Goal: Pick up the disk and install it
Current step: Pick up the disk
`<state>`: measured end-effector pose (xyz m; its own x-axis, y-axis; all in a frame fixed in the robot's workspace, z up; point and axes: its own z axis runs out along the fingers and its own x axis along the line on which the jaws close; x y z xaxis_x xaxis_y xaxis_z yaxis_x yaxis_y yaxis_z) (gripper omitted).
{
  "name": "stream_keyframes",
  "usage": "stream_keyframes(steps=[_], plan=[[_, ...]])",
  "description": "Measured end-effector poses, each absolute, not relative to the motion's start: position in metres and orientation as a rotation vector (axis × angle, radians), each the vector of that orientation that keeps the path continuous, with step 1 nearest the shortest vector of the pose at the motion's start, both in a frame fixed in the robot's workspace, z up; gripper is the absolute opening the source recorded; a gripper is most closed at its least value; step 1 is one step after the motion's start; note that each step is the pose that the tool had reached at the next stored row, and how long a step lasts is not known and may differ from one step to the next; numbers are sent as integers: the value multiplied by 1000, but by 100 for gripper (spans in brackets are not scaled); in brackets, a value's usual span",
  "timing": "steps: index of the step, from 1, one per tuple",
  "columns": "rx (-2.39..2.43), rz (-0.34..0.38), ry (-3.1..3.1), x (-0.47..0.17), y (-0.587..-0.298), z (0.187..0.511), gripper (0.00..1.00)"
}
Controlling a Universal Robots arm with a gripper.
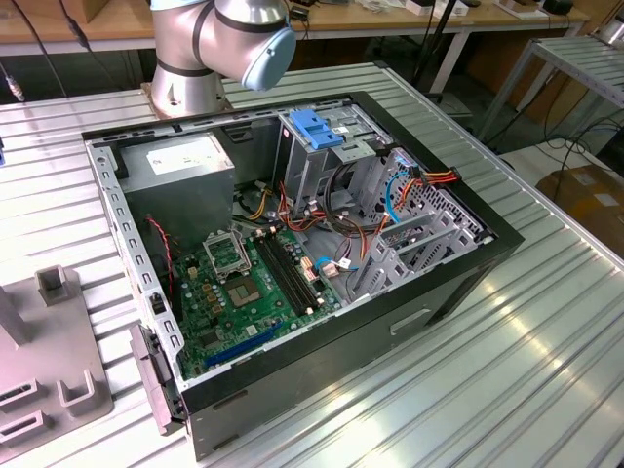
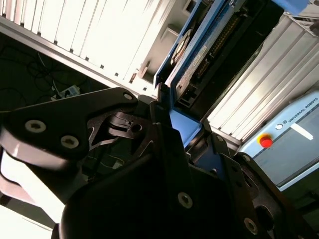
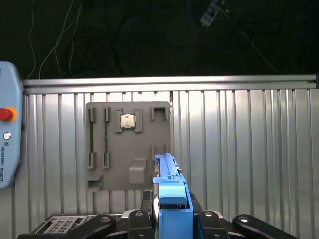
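Clamped and carried: the gripper [image 3: 172, 218] has its jaws closed on the disk [image 3: 169, 174], one on either side of the blue frame. In the first wrist view the disk juts edge-on straight out past the fingertips. The second wrist view shows the gripper [image 2: 187, 132] from the side. There the disk [image 2: 197, 57] reaches out from the jaws, with a pale strip and dark parts showing on its flank inside the blue frame.

Well beyond the disk's far end lies a grey plate [image 3: 127, 144] on the ribbed table [image 3: 249, 149], with a small square chip [image 3: 128, 120] seated in one of its pockets. A pendant [image 3: 7, 139] with a red button sits off to one side of the tool.

In the exterior view the open case [image 1: 390, 331] lies on the same table, and its cage [image 1: 317, 136] with a blue handle stands inside.

By its look the disk is rigid and dense for its size. Its bare metal would be slick, while the plastic frame should give a surer bite. It probably takes knocks badly, so a hold across the frame, clear of the connector end, seems soundest. The present hold looks to be of that kind.
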<state>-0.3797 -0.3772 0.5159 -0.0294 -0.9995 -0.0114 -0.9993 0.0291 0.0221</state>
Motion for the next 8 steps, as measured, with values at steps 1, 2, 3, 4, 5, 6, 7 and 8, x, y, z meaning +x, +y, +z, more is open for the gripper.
stream_keyframes(steps=[1, 2, 3, 4, 5, 6, 7, 8], plan=[[2183, -37, -2248, -379, -377, 516, 37], [2184, -37, -2248, -377, -377, 516, 37], [2183, -37, -2248, -376, -377, 516, 37], [2184, -37, -2248, -375, -377, 516, 37], [2184, -37, -2248, -374, -377, 516, 37], [2183, -37, -2248, -373, -377, 516, 37], [2184, -37, -2248, -371, -377, 516, 37], [2183, -37, -2248, -370, -377, 516, 37]])
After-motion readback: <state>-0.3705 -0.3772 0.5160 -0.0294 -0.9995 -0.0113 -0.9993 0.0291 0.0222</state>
